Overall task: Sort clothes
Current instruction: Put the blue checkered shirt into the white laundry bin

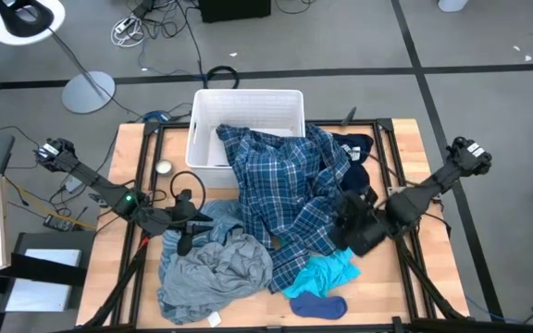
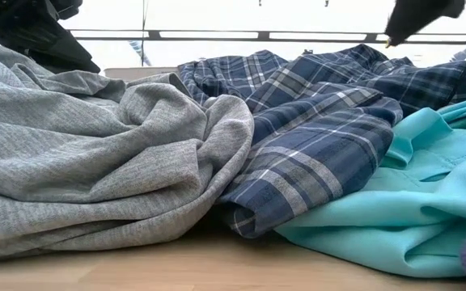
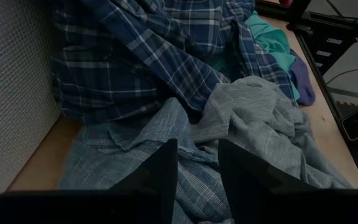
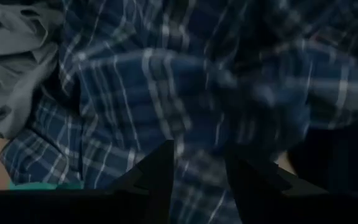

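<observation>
Wooden table (image 1: pixel 405 157) with white bin (image 1: pixel 248 116), blue plaid shirt (image 1: pixel 285 185) spilling from it, left gripper (image 1: pixel 185 225) and right gripper (image 1: pixel 348 220) both slightly parted, empty.

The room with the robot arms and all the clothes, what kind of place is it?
Probably a robot lab or workshop, not a home. The wooden table stands on a grey floor strewn with cables, a lamp stand sits beside it, and two dark arms lean over the clothes, including a blue plaid shirt.

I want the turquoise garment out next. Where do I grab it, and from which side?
Grip the turquoise garment at its exposed bunched edge nearest the table's front, beside the dark blue sock. Come from above with the right hand; the blue plaid shirt overlaps its far side, so a grab there would likely catch both.
</observation>
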{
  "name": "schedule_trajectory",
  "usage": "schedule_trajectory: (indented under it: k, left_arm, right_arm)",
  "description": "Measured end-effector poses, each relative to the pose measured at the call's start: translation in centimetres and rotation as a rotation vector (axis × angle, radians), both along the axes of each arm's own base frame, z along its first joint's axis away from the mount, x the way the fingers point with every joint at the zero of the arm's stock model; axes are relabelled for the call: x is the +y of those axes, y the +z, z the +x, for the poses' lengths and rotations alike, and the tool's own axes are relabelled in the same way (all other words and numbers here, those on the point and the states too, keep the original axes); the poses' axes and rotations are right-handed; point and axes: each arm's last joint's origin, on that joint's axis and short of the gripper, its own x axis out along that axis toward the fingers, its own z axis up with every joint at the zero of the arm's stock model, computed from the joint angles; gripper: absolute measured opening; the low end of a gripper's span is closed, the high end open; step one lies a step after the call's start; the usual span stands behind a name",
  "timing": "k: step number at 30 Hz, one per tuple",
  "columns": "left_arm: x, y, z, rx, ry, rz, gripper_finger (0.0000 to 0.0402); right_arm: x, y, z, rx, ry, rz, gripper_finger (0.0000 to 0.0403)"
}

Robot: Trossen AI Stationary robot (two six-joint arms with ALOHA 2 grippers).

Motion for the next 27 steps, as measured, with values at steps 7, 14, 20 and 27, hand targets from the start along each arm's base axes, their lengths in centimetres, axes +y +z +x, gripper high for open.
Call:
schedule_trajectory:
  k: [7,14,20,27]
  left_arm:
    - [0.0,0.0,0.0,0.003,-0.010,-0.006,0.0121]
    - [0.0,0.0,0.0,0.005,-0.015,-0.008,0.0121]
    - [0.0,0.0,0.0,0.005,-0.015,-0.008,0.0121]
    - [-0.1,0.0,0.0,0.004,-0.015,-0.009,0.0121]
  right_arm:
    - [1.9,-2.3,-1.9,-0.031,-0.085,0.067,0.0175]
    - [2.4,-6.1,-2.4,-0.102,-0.114,0.060,0.0237]
    - [1.9,-10.0,-0.5,-0.334,-0.056,0.008,0.0279]
    - [-0.9,-13.8,3.7,-0.482,0.048,-0.147,0.0281]
